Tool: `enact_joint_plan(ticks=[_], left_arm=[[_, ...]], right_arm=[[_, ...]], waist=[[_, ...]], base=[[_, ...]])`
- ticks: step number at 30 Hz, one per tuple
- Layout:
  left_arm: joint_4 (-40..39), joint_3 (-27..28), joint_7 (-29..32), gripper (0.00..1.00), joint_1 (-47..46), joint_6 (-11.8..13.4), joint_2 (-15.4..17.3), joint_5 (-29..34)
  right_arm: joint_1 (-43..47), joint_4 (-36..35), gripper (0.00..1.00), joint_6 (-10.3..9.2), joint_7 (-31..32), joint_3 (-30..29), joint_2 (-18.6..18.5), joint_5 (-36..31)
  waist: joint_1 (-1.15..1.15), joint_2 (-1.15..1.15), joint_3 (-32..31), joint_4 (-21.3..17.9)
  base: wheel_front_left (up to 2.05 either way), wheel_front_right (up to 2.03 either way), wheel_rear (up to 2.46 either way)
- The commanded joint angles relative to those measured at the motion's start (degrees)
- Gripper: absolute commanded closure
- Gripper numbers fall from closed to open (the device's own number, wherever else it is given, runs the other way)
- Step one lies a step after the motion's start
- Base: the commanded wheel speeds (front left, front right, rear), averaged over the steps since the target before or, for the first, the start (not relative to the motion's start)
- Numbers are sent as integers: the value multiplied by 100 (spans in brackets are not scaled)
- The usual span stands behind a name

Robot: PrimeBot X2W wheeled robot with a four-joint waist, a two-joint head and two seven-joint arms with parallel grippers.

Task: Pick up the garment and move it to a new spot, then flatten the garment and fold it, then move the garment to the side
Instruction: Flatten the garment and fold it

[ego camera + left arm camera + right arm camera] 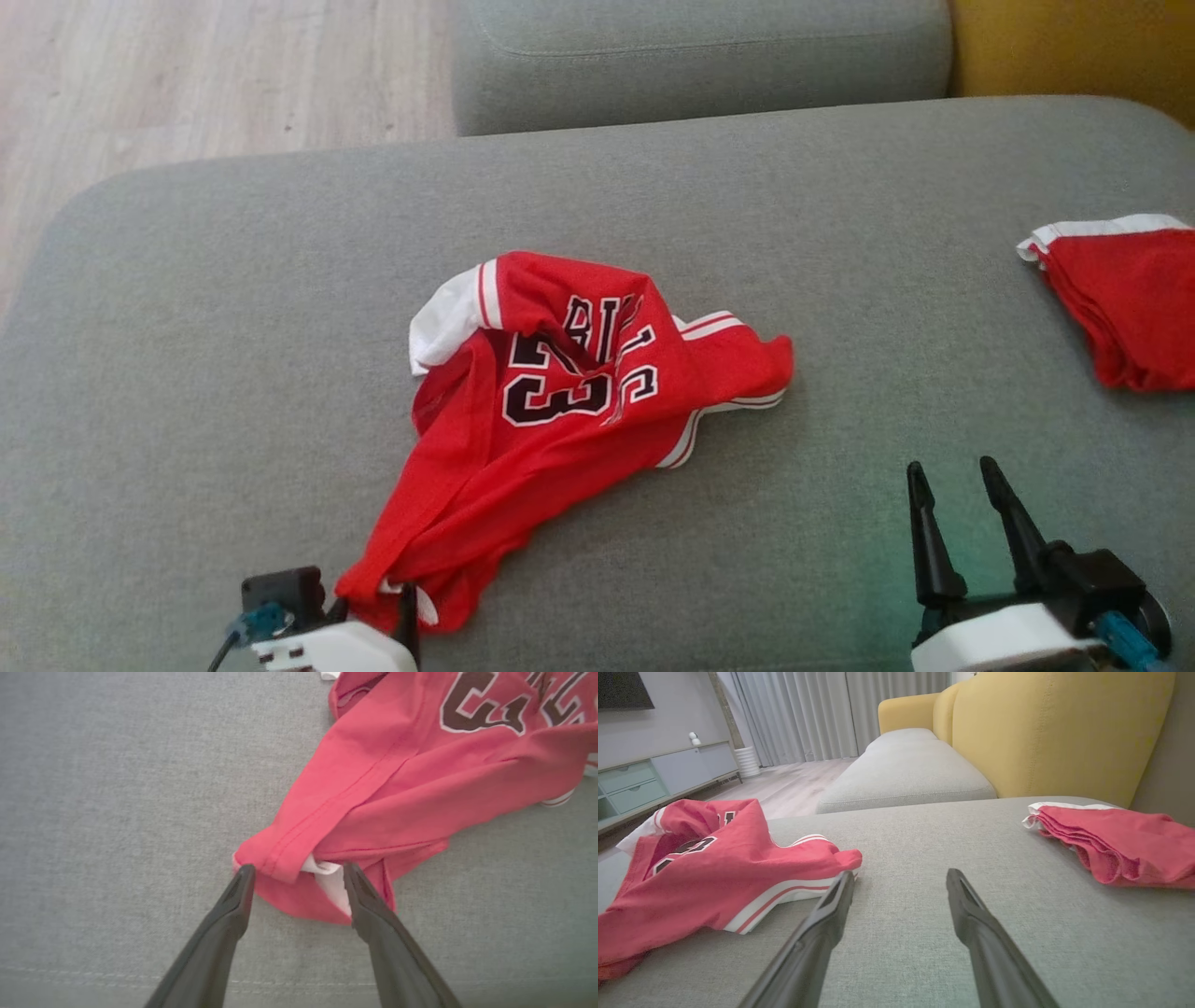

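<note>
The grey sofa cushion [233, 327] carries everything. The red garment [560, 401] lies crumpled at the cushion's middle, probably placed there for flattening. A second red garment [1130, 308], folded, sits at the cushion's right edge. The left gripper [299, 870] has its fingers released, and the garment's near corner lies loose between their tips. The right gripper [952, 467] is also released over bare cushion, holding nothing.

Seat cushion [187, 327]: grey fabric.
Folded red cloth [1130, 308]: white trim, on the cushion's right side.
Backrest [1064, 732]: yellow.
Floor [187, 75]: pale wood.
Curtains [808, 714]: grey.
</note>
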Motion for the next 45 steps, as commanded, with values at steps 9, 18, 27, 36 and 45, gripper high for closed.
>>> enact_joint_plan(ticks=[9, 18, 27, 36, 45], left_arm=[[133, 401, -240, 60, -236, 26, 34, -73], [222, 514, -248, 100, -117, -183, 17, -291], [-545, 1229, -238, 100, 163, -1245, 157, -1257], [-1585, 2632, -6, 100, 281, -2546, 896, -2718], [-988, 3246, 918, 100, 23, -3280, 1401, -3842]], right_arm=[[-190, -152, 0, 39, -62, 74, -52, 28], [-199, -146, 0, 39, -62, 72, -52, 75], [-147, -167, 0, 39, -62, 45, -52, 84], [-140, -139, 0, 39, -62, 20, -52, 100], [-187, -113, 0, 39, -62, 66, -52, 93]], waist=[[0, 0, 57, -91], [0, 0, 43, -13], [0, 0, 43, 104], [0, 0, 26, 233], [0, 0, 20, 260]], base=[[0, 0, 0], [0, 0, 0], [0, 0, 0], [0, 0, 0], [0, 0, 0]])
